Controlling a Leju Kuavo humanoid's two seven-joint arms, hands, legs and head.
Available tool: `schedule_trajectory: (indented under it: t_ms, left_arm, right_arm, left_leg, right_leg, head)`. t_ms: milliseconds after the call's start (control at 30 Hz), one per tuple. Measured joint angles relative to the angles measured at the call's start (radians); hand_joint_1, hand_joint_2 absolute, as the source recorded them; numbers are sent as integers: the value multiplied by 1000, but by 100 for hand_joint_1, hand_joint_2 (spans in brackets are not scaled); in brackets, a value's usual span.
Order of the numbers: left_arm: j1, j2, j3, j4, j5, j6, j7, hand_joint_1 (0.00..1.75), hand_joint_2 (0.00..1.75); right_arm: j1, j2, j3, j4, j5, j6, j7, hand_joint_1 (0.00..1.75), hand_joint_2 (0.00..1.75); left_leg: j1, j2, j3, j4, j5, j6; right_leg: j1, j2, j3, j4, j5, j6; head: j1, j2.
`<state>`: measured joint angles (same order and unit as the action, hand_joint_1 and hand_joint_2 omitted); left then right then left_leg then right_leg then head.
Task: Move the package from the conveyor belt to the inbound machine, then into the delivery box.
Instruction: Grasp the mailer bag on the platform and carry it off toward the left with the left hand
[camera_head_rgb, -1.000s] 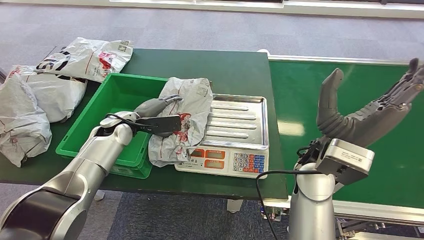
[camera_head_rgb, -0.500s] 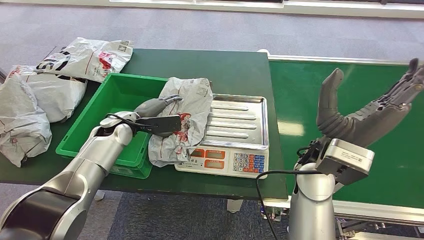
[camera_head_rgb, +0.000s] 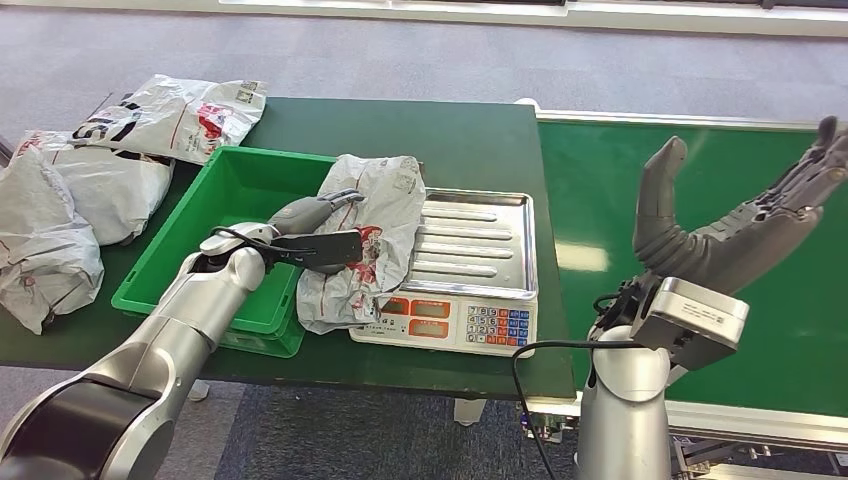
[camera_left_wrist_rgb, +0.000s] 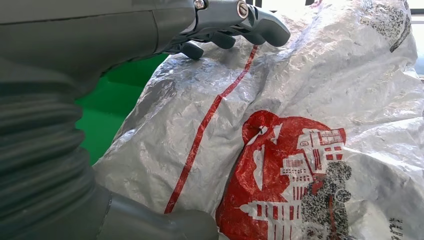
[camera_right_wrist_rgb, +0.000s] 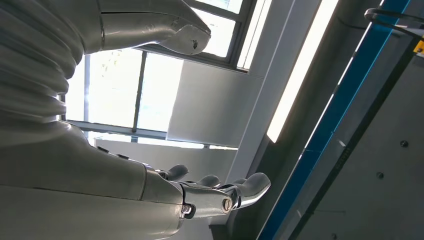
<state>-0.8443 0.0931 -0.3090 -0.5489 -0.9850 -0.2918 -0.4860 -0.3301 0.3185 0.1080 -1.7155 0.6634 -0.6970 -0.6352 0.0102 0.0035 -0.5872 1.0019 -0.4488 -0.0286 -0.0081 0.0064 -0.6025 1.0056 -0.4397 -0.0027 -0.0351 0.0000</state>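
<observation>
A crumpled grey package (camera_head_rgb: 385, 195) with red print lies across the right rim of the green delivery box (camera_head_rgb: 235, 195) and the left edge of the scale's steel tray (camera_head_rgb: 480, 240). My left hand (camera_head_rgb: 312, 232) rests open on it from the box side, the thumb nearer the front and the dark fingers toward its back. Close up, the fingers (camera_left_wrist_rgb: 235, 22) reach over the package (camera_left_wrist_rgb: 310, 150). My right hand (camera_head_rgb: 730, 230) is raised above the green conveyor belt (camera_head_rgb: 600, 190), palm up, fingers spread and holding nothing; its fingers (camera_right_wrist_rgb: 220, 192) show against the ceiling.
Several other grey packages (camera_head_rgb: 180, 115) lie on the dark green table (camera_head_rgb: 440, 130) left of and behind the box, one pile (camera_head_rgb: 50, 225) at the left edge. The scale's keypad (camera_head_rgb: 490, 325) faces the table's front edge.
</observation>
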Motion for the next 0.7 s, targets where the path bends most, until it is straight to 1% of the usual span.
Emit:
schedule_trajectory:
  t_ms: [400,533,567,600,633,667,700]
  left_arm:
    - [0,0,0,0,0,0,0,0,175]
    - [2,0,0,0,2,4,2,175,175]
    - [18,-5,3,-13,12,25,16,175,175]
    - [58,-12,15,-54,25,69,46,175,175]
    - [125,-23,37,-129,38,131,86,175,175]
    - [213,-41,66,-236,46,199,130,175,175]
    - [303,-59,95,-350,45,250,166,175,175]
  right_arm:
    - [0,0,0,0,0,0,0,0,175]
    - [0,0,0,0,5,5,5,0,175]
    - [4,-1,0,6,28,28,29,0,175]
    - [15,-5,2,22,69,68,78,0,175]
    - [31,-10,4,51,117,117,153,0,175]
    - [53,-17,6,95,155,158,244,0,175]
    - [81,-26,6,144,172,177,328,0,175]
  left_leg:
    - [0,0,0,0,0,0]
    - [0,0,0,0,0,0]
    - [0,0,1,-1,0,0]
    - [-1,2,4,-2,-2,0]
    - [-2,5,9,-3,-4,1]
    - [-2,8,16,-5,-7,1]
    - [-2,10,20,-5,-10,1]
  right_leg:
    - [0,0,0,0,0,0]
    - [0,0,0,0,0,0]
    - [0,0,1,0,0,0]
    - [-2,2,3,-1,-1,0]
    - [-3,5,7,-2,-2,0]
    - [-4,8,13,-3,-4,1]
    - [-4,10,17,-4,-7,2]
  head:
    - [0,0]
    - [0,0]
    - [0,0]
    - [0,0]
    - [-1,0]
    - [-2,0]
    - [-2,0]
